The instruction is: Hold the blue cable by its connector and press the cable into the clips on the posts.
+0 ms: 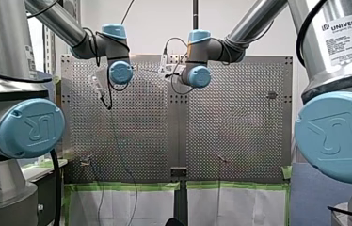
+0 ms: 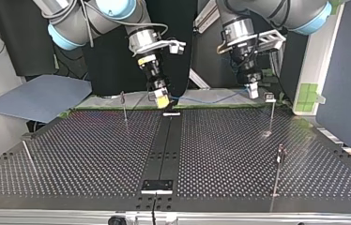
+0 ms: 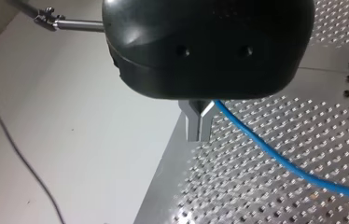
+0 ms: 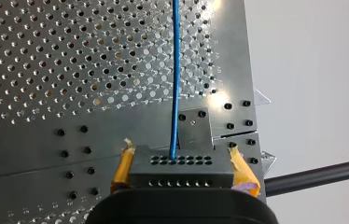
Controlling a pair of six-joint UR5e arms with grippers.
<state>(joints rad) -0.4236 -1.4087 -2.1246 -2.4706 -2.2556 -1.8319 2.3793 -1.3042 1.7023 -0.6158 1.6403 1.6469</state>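
Note:
The blue cable point(image 2: 211, 99) runs slack between my two grippers, high over the table's far edge in the top view. My right gripper point(image 2: 162, 98), with yellow pads point(image 4: 245, 170), is shut on the cable's black connector block point(image 4: 182, 168); the blue cable point(image 4: 176, 70) leaves it straight ahead. My left gripper point(image 3: 199, 133) has its metal fingers pressed together on the blue cable point(image 3: 275, 156), which trails off to one side. In the top view my left gripper point(image 2: 253, 89) hangs just beside a clip-topped post point(image 2: 270, 105). In the front view both grippers point(image 1: 100, 87) point(image 1: 165, 68) hang high over the board.
More thin posts stand on the perforated table point(image 2: 94, 154): one post point(image 2: 124, 107) near my right gripper, one post point(image 2: 279, 164) at the top view's right, and a leaning post point(image 2: 28, 157) at its left. A black centre rail point(image 2: 164, 145) divides the table. A blue-grey sheet point(image 2: 37, 96) lies off the table.

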